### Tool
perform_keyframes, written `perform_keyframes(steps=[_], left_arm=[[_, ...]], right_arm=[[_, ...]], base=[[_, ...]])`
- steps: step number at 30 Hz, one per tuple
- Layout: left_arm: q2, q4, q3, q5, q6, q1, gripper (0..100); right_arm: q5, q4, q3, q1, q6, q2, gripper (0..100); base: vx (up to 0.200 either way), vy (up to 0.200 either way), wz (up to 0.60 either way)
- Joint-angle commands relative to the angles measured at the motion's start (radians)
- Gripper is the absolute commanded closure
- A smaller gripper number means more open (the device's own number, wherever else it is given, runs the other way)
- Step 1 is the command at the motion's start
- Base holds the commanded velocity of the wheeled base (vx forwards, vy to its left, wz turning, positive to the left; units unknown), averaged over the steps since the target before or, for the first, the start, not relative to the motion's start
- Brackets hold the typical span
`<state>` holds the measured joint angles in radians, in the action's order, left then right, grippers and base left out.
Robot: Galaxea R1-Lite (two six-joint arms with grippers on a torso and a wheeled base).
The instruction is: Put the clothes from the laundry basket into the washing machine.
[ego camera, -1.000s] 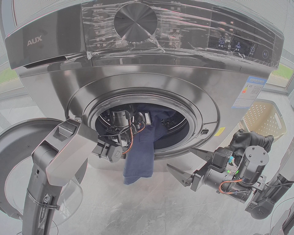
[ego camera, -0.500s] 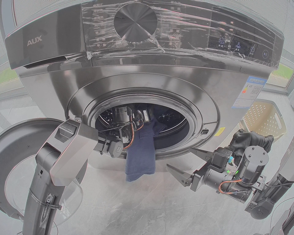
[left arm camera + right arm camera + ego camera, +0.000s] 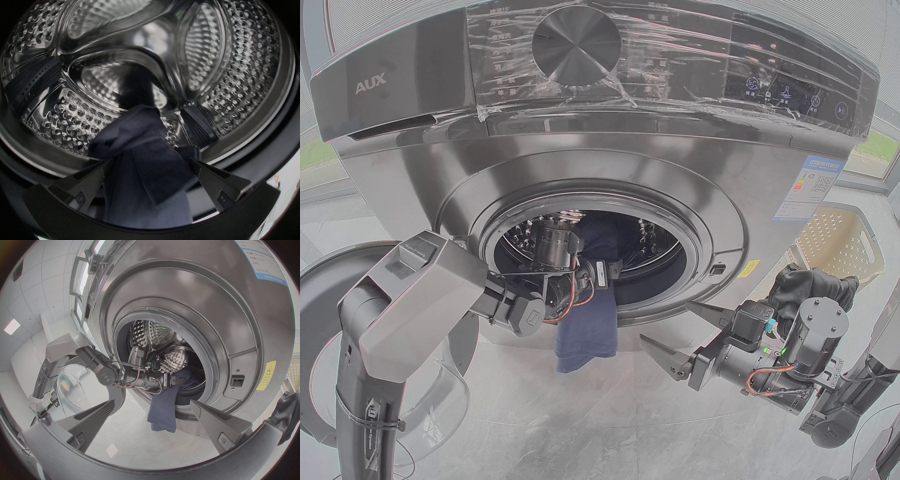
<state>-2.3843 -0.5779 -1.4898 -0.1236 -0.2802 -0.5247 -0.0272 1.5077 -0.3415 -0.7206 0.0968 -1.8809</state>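
Grey tile floor [image 3: 612,425] runs up to the washing machine [image 3: 675,169], door [image 3: 325,350] swung open on robot's left. I see the navy garment [image 3: 590,325] draped over the drum lip, top inside, rest dangling outside. Left pincer [image 3: 147,162] at drum mouth, fingers spread wide either side of cloth, not clamping. Right pincer [image 3: 665,323] low in front, wide open, empty. Laundry basket [image 3: 844,244] w/ dark clothes [image 3: 812,287] on the right.

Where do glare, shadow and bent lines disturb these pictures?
Head view: clear plastic film on the grey washing machine glares; its top edge bows. Left wrist view: the perforated steel drum glints, the navy cloth is shadowed. Right wrist view: black corners.
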Motion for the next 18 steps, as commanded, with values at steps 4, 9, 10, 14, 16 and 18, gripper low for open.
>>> perform_keyframes(steps=[4, 9, 10, 14, 16, 18], left_arm=[[0.022, -0.004, 0.146, 0.025, 0.070, -0.029, 0], [-0.001, -0.020, 0.135, 0.027, 0.079, -0.026, 100], [-0.003, -0.020, 0.135, 0.027, 0.079, -0.026, 100], [-0.023, -0.028, 0.129, 0.025, 0.084, -0.029, 100], [-0.026, -0.034, 0.118, 0.025, 0.084, -0.029, 100], [-0.033, -0.053, 0.091, 0.025, 0.081, -0.029, 100]], right_arm=[[0.000, 0.000, 0.001, -0.003, 0.000, -0.003, 0], [0.000, 0.002, -0.004, -0.003, 0.000, -0.003, 0], [0.000, 0.002, -0.004, -0.003, 0.000, -0.003, 0], [0.000, 0.002, -0.007, -0.003, 0.000, -0.003, 0], [0.000, 0.005, -0.007, -0.003, 0.000, -0.003, 0], [0.000, 0.005, -0.005, -0.003, 0.000, -0.003, 0]], base=[[0.000, 0.000, 0.00], [0.000, 0.000, 0.00], [0.000, 0.000, 0.00], [0.000, 0.000, 0.00], [0.000, 0.000, 0.00], [0.000, 0.000, 0.00]])
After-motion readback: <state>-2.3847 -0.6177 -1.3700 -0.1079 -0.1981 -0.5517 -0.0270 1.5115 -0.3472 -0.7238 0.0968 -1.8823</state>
